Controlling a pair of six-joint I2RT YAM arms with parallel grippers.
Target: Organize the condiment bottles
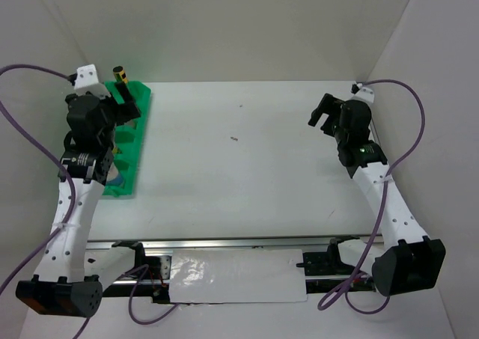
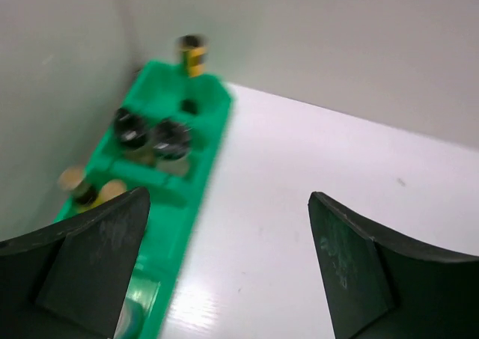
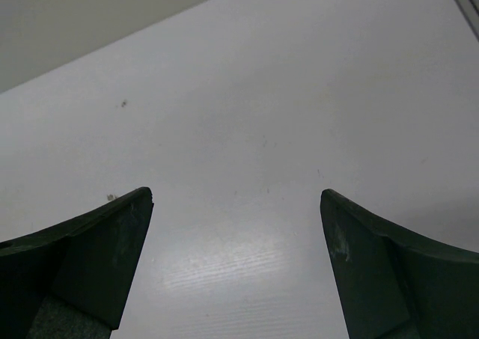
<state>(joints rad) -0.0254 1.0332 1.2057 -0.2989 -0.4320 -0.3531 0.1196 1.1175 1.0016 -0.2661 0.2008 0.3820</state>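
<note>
The condiment bottles stand in the green tray [image 2: 213,141] at the table's left edge. A dark bottle with a yellow label and black cap [image 2: 191,55] stands at the tray's far end and also shows in the top view [image 1: 120,75]. Two black-capped bottles [image 2: 152,133] sit mid-tray, with tan-topped ones [image 2: 91,186] nearer. A silver-lidded jar [image 1: 114,176] sits at the near end. My left gripper [image 2: 228,204] is open and empty, hovering over the tray's right rim [image 1: 129,105]. My right gripper [image 3: 236,197] is open and empty above bare table at the far right [image 1: 322,114].
White walls close in the table at the back and on both sides; the tray [image 1: 139,141] lies close to the left wall. A small dark speck [image 1: 234,138] lies on the white table [image 1: 247,174]. A metal rail [image 1: 239,243] runs along the near edge.
</note>
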